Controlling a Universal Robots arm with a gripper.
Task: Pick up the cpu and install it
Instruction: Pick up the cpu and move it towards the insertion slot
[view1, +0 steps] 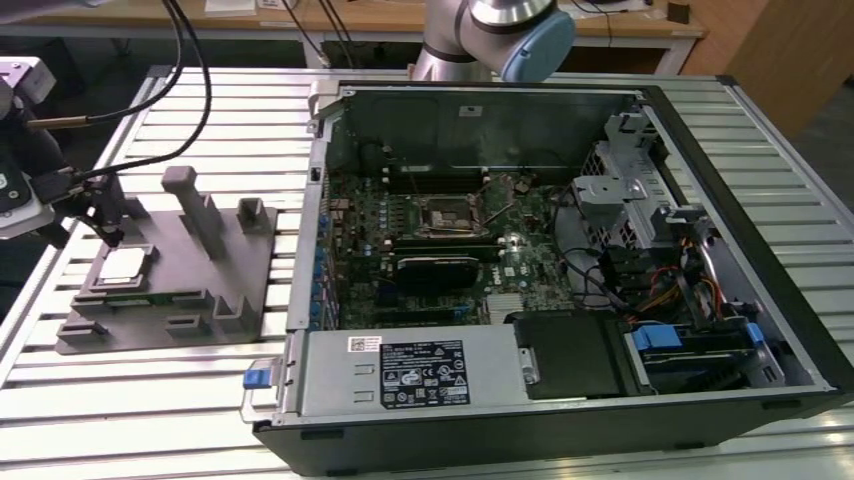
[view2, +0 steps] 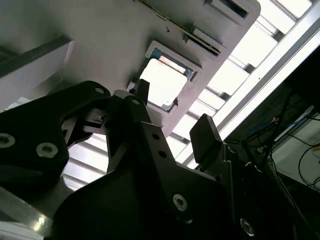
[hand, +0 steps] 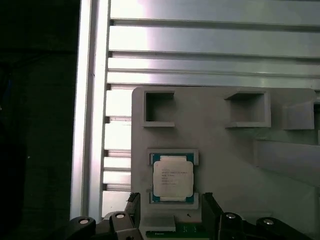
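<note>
The cpu (view1: 123, 265) is a small square chip with a pale silver top. It lies flat in a recess of the grey fixture plate (view1: 187, 290) at the exterior view's left. My gripper (view1: 112, 238) hangs just above the chip and is open, holding nothing. In both wrist views the cpu (hand: 172, 177) (view2: 162, 82) sits beyond the two dark fingertips (hand: 208, 201), roughly centred between them. The silvery socket frame (view1: 445, 212) sits on the motherboard inside the open computer case.
Upright posts (view1: 200, 205) rise from the fixture plate beside the gripper. The open computer case (view1: 561, 420) covers the middle and the exterior view's right, with cables and a drive cage inside. Slatted aluminium table (view1: 240, 110) lies under everything. The arm's base (view1: 461, 40) stands behind the case.
</note>
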